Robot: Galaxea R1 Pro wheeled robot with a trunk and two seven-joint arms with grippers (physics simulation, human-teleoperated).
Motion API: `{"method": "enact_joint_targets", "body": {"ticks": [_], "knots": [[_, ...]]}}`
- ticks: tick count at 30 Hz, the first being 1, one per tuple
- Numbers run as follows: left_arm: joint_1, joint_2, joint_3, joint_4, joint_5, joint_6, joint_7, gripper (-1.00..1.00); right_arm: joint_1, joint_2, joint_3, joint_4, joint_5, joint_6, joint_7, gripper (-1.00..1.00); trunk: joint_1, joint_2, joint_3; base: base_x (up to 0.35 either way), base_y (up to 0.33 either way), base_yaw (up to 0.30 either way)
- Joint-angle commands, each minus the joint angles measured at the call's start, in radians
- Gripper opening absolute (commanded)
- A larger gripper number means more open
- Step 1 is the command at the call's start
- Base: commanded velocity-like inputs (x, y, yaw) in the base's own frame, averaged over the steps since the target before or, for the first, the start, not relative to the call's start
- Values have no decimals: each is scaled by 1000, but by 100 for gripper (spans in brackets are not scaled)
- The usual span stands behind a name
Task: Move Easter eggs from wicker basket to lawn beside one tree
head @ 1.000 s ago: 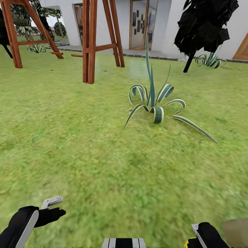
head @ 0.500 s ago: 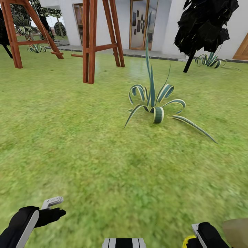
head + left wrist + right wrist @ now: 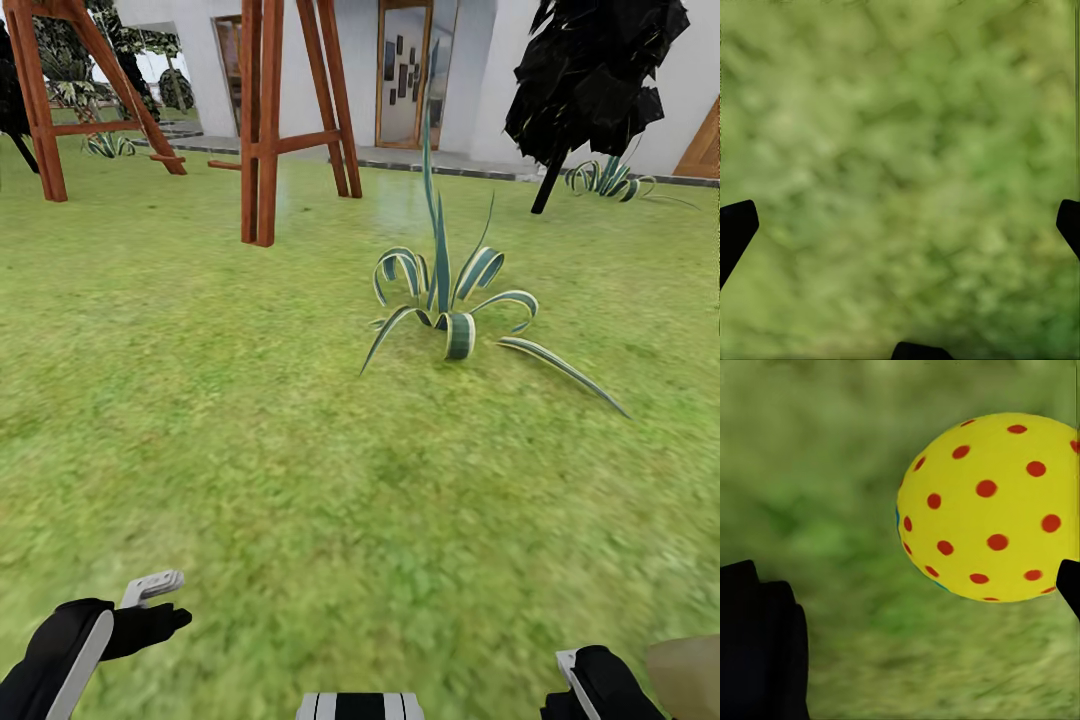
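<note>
One Easter egg (image 3: 994, 506), yellow with red dots, hangs close in front of the right wrist camera over blurred lawn (image 3: 832, 472). It sits against one dark finger at the picture's edge, and a clear gap separates it from the other finger (image 3: 761, 641). My right gripper (image 3: 934, 611) is open; its tip (image 3: 585, 680) shows low at the right in the head view. My left gripper (image 3: 165, 600) is open and empty over the lawn (image 3: 300, 450), as the left wrist view (image 3: 900, 225) confirms. The wicker basket and the other eggs are out of view.
A spiky striped plant (image 3: 445, 290) stands ahead in the middle. The wooden swing frame (image 3: 265, 120) is at the back left, with the white house behind it. A dark-leaved tree on a thin slanted stem (image 3: 590, 80) stands at the back right. A blurred tan shape (image 3: 688, 668) fills the bottom right corner.
The head camera shifted slightly, so the scene sits a little lower. The yellow patch of egg beside my right gripper in the head view is gone from sight.
</note>
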Motion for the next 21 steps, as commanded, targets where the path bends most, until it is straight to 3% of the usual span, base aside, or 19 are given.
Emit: {"method": "enact_joint_targets", "body": {"ticks": [1, 6, 11, 21], "knots": [[0, 0, 1, 4, -1, 5, -3, 100, 0, 0, 2, -1, 6, 4, 5, 100, -1, 0, 3, 0, 0, 0], [0, -2, 7, 58, 1, 3, -1, 100, 0, 0, 4, -1, 6, 4, 6, 100, -3, 1, 23, -81, 0, 0], [0, -21, 7, 81, 0, 0, 0, 100, 0, 1, 6, -1, 6, 4, 5, 100, -5, 2, 42, -307, 0, 0], [0, -25, 7, 86, 0, -1, 0, 100, 0, 1, 7, -1, 6, 3, 6, 100, -10, 5, 81, -287, -19, 0]]}}
